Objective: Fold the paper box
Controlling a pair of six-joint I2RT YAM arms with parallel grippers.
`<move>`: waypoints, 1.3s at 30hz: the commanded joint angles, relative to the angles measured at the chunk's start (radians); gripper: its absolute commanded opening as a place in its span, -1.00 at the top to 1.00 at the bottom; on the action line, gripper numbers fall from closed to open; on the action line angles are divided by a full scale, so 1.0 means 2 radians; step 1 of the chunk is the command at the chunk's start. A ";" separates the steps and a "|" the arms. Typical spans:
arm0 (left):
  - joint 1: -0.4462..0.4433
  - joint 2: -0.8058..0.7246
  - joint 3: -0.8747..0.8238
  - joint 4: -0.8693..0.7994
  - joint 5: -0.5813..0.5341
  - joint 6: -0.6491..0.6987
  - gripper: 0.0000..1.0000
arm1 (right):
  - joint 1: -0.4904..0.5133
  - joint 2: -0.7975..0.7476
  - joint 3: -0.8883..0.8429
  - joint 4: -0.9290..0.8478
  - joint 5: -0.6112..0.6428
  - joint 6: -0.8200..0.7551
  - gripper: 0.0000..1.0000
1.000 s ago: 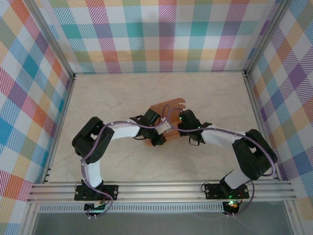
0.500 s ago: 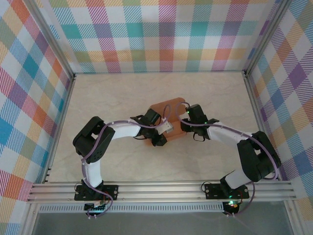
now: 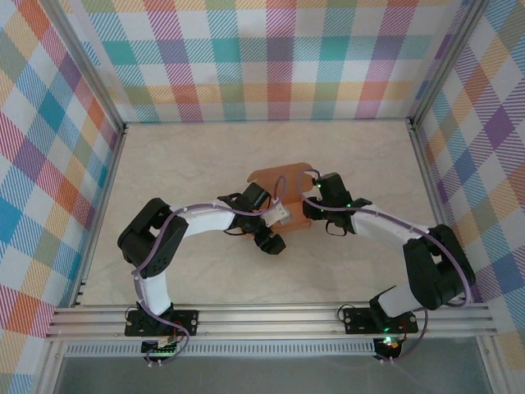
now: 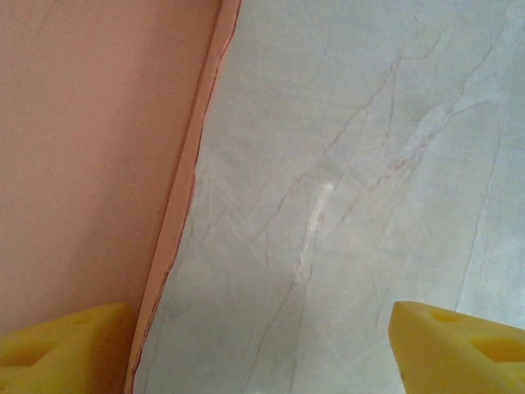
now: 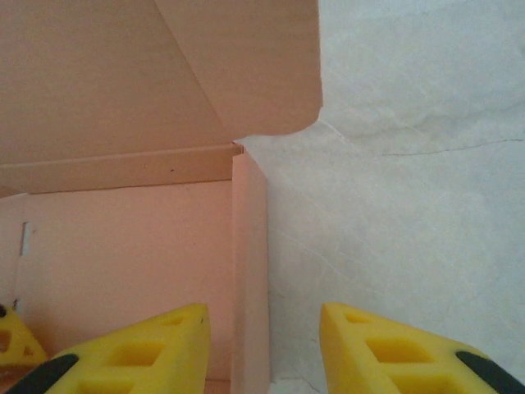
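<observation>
The paper box (image 3: pixel 279 182) is salmon-orange card, partly folded, at the middle of the table between my two grippers. In the left wrist view a flat panel of the box (image 4: pixel 90 164) fills the left side. My left gripper (image 4: pixel 262 357) is wide open over the panel's edge, one yellow finger in front of the card and the other over bare table. In the right wrist view an upright side wall (image 5: pixel 250 271) of the box (image 5: pixel 123 238) stands between the fingers of my right gripper (image 5: pixel 264 353). That gripper is open, with a flap (image 5: pixel 246 66) hanging above.
The pale marbled table (image 3: pixel 189 164) has free room all round the box. Aluminium rails (image 3: pixel 271 316) run along the near edge by the arm bases. Checked cloth walls (image 3: pixel 271 57) close off the back and sides.
My left gripper has opened wide and let go of the box. The right gripper has opened a little and risen. The box's far flap still stands up.
</observation>
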 commanded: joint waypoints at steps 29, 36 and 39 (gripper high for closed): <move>0.149 -0.407 -0.249 0.051 -0.265 -0.412 -1.00 | 0.032 0.080 0.001 0.077 0.069 -0.052 0.27; 0.142 -0.396 -0.242 0.016 -0.279 -0.481 -1.00 | 0.033 0.089 0.007 0.068 0.077 -0.046 0.62; 0.128 -0.393 -0.233 -0.003 -0.298 -0.484 -1.00 | 0.036 0.094 0.014 0.055 0.090 -0.048 0.73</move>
